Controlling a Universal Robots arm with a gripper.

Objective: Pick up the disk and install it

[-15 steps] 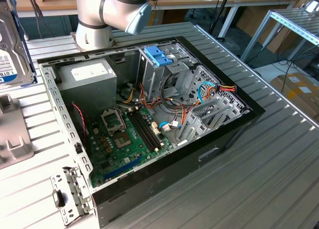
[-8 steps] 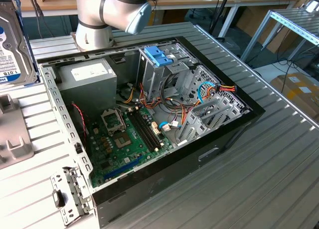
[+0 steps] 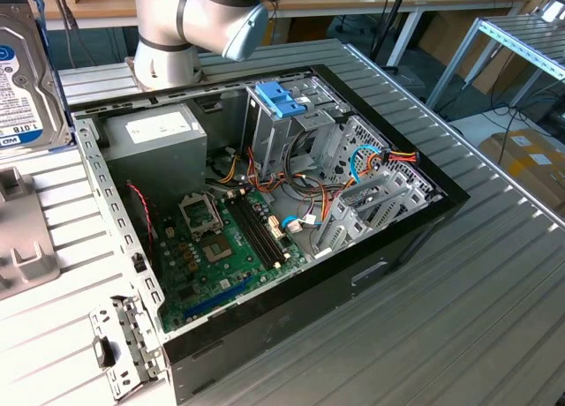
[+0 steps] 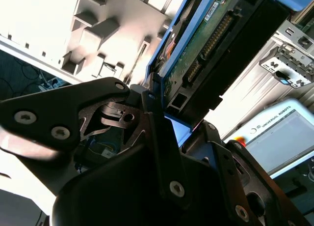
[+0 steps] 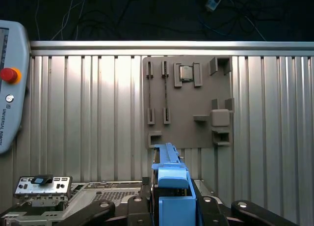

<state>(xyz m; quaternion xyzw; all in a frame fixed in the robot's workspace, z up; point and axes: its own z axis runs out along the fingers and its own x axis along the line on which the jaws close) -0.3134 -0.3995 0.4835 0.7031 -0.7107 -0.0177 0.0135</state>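
Gripper (image 5: 172, 199) closest to the lens in both wrist views: jaws closed on the disk (image 4: 196, 54), gripping its light-blue side rails. Connector end and green board are exposed in the second wrist view. In the exterior view the disk's labelled face shows at the 9–10 o'clock edge, raised, outside the case and apart from it. Ribbed metal table (image 3: 459, 318) carries everything. Open black case (image 3: 388, 265) lies on its side mid-table. Arm (image 3: 199, 18) stands at 12 o'clock, just behind the case. Inside the case: grey power supply (image 3: 154, 137) in the 10 o'clock corner, green motherboard (image 3: 221, 256) toward 7 o'clock, metal drive cage (image 3: 291, 132) near 1 o'clock. Grey fixture plate (image 5: 189, 100) lies on the table beyond the disk in the first wrist view. Small perforated bracket (image 3: 119, 344) sits at 7 o'clock, just beside the case corner. Blue tab (image 3: 281, 97) tops the cage.
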